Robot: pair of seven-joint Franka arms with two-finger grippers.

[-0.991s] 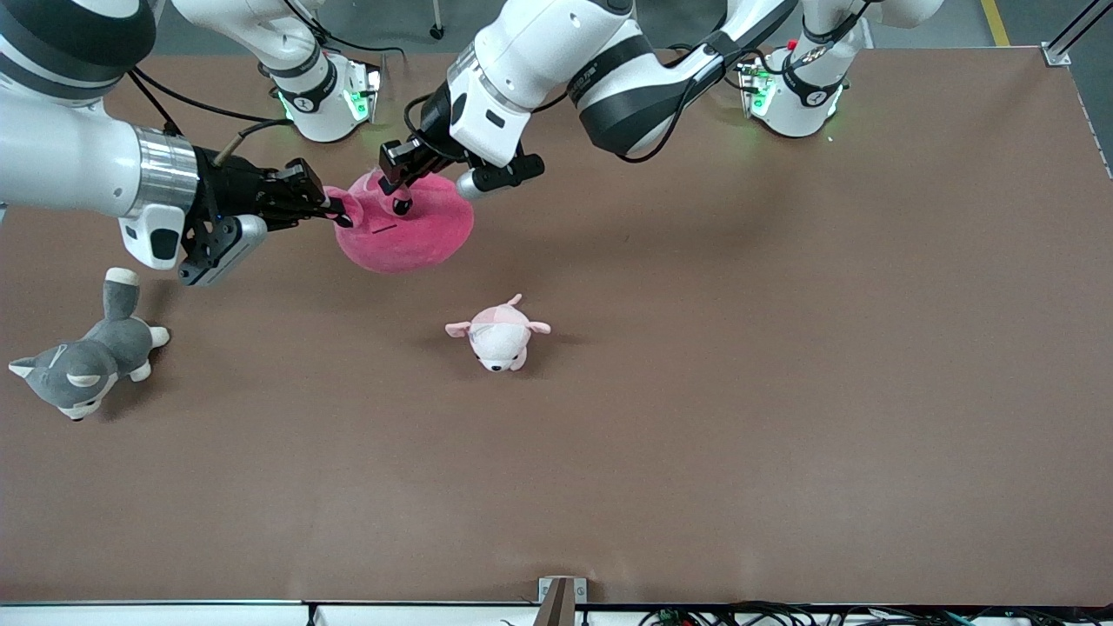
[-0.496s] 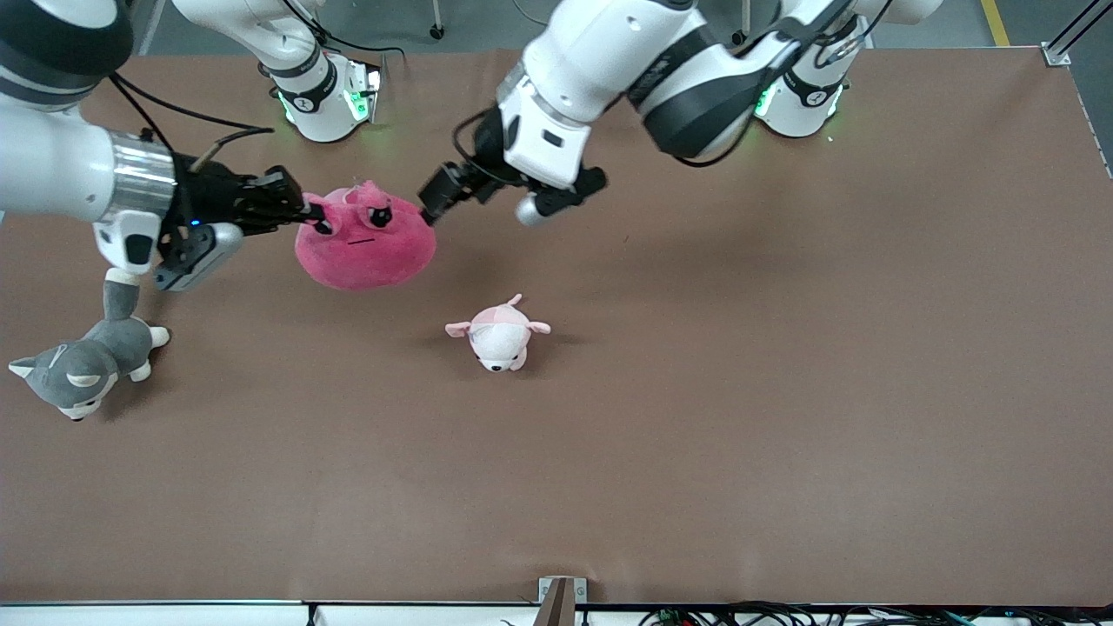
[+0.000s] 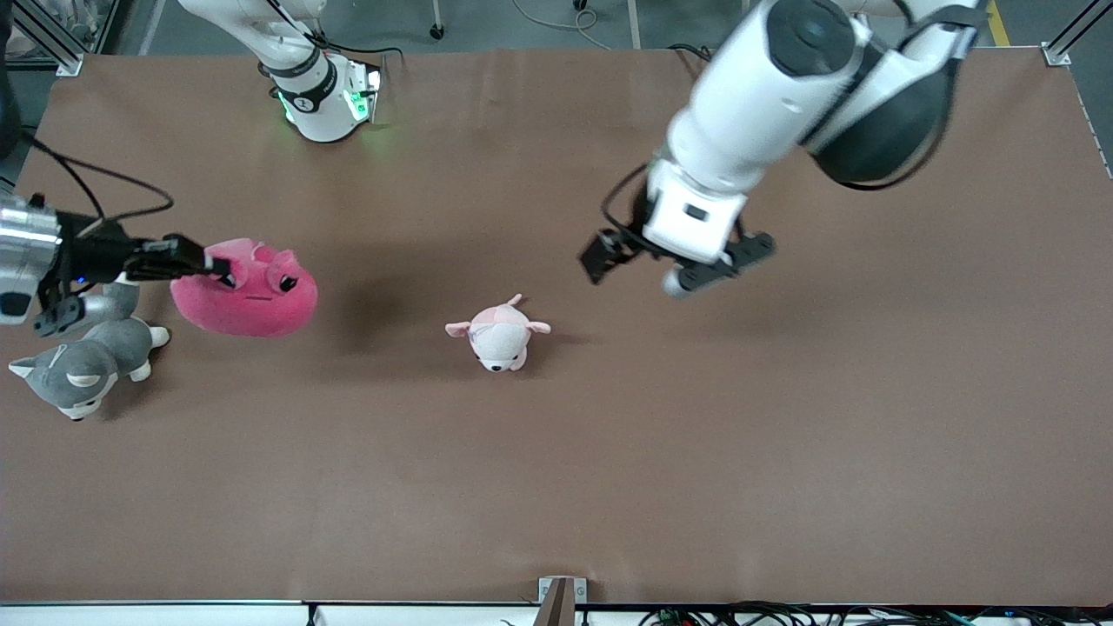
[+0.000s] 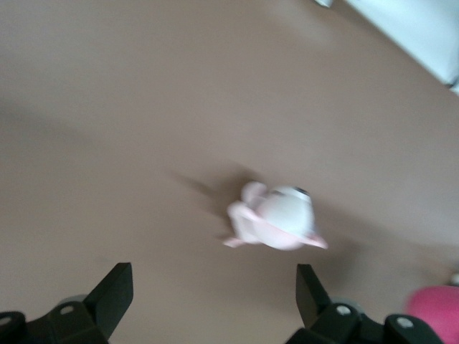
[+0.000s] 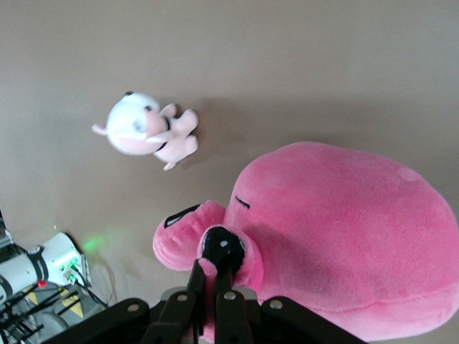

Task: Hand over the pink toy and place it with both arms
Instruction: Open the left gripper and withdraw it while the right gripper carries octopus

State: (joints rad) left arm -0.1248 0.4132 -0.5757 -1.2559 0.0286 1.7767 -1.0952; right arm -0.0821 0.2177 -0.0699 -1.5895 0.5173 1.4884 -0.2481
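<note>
Now pink toy [image 3: 246,291] aloft over right arm's end of table, beside husky plush [image 3: 83,365], pinched at eye by right gripper [image 3: 222,272]. Left gripper [image 3: 609,261] spread, empty, over mid-table. Lower gently onto bare table, clear of husky, before releasing.

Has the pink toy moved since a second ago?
Yes. The pink toy, held by the shut right gripper, has shifted toward the right arm's end of the table, away from the small pale plush and closer to the grey husky plush.

no legible text, labels or numbers anywhere
</note>
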